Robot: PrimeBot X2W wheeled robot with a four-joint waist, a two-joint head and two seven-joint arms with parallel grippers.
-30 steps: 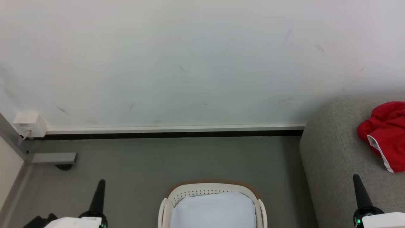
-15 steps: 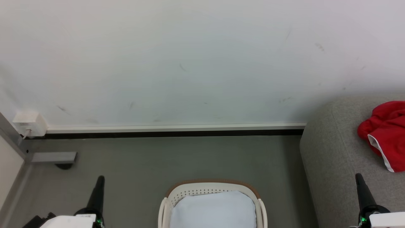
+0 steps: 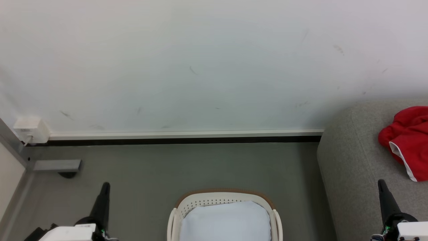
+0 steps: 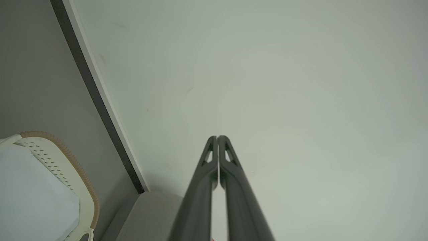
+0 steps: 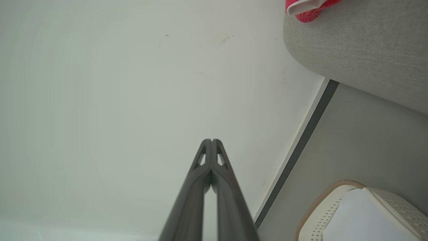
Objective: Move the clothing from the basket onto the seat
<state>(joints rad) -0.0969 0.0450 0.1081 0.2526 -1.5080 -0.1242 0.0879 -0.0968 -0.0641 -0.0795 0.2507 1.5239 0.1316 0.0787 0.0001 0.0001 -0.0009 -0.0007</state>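
Observation:
The red clothing [image 3: 409,140] with white trim lies on the grey seat [image 3: 351,160] at the right edge of the head view; its edge also peeks in as clothing [image 5: 309,6] on the seat [image 5: 361,43]. The cream basket [image 3: 227,198] with a brown rim stands on the floor at bottom centre, holding a pale blue-white cloth [image 3: 224,222]. My left gripper [image 3: 105,186] is shut and empty at lower left, left of the basket. My right gripper [image 3: 381,183] is shut and empty at lower right, over the seat's front. In the wrist views the left gripper [image 4: 217,137] and right gripper [image 5: 211,140] show tips together.
A white wall with a pale skirting board [image 3: 184,135] runs behind the grey floor [image 3: 187,167]. A white socket box [image 3: 29,130] and a grey metal frame foot [image 3: 57,165] sit at the left. The basket [image 4: 63,167] and basket [image 5: 334,197] show in the wrist views.
Both grippers have drifted slightly outward and up in the head view, staying shut. The basket, cloth and red clothing have kept their places.

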